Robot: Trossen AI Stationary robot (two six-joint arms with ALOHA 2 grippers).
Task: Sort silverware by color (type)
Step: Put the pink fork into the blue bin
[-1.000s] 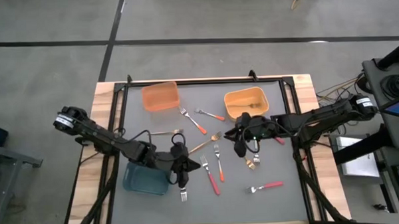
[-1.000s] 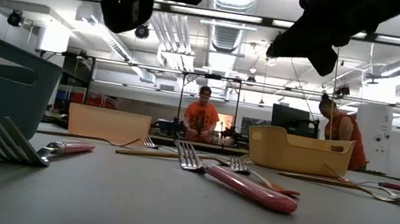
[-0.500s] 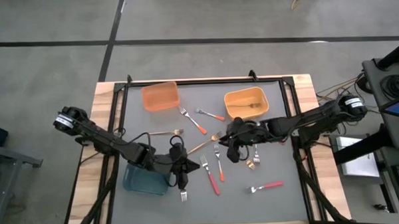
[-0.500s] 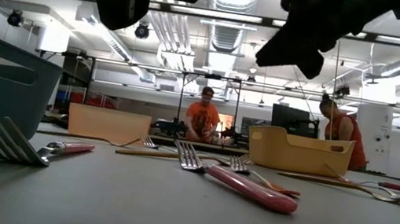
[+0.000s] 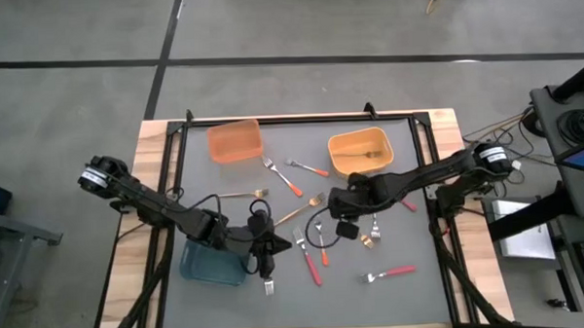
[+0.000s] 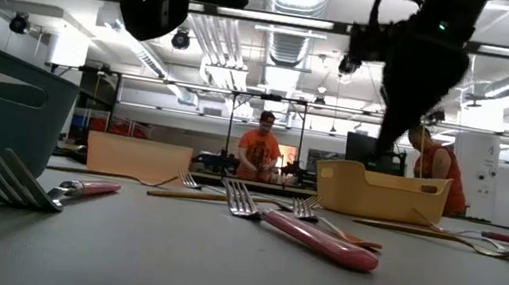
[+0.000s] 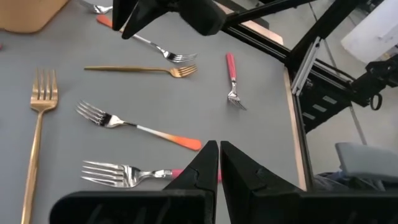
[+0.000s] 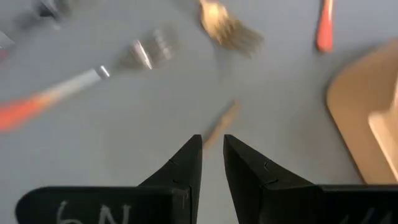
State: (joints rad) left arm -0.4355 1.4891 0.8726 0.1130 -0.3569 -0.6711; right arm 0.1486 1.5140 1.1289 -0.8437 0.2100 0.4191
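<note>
Mid-sort on the grey table (image 5: pixel 215 186): the left gripper (image 5: pixel 267 251) hangs just beside the teal bin (image 5: pixel 210 264), fingers (image 7: pixel 209 163) pressed together on nothing, with a red-handled fork (image 5: pixel 311 264) and others lying loose close by. Across the middle of the table the forks lie scattered, red, orange and gold mixed: one gold fork (image 5: pixel 303 209) lies at an angle near the centre, an orange-handled fork (image 5: pixel 322 243) just beside it, and another red-handled one (image 5: pixel 391 273) well apart toward the near edge. At the far side stand the orange bin (image 5: pixel 235 142) and the yellow bin (image 5: pixel 362 151), the latter already holding what looks like gold cutlery. The right gripper (image 5: pixel 345 227) hovers above the central cluster, fingers (image 8: pixel 186 163) parted by a narrow gap and empty, the handle of a gold fork (image 8: pixel 219 124) straight ahead of them. The step in hand looks like the right arm's reach for its next fork. That calls for coming down with the fingers astride the thin handle, closing, then carrying it to the matching bin.
</note>
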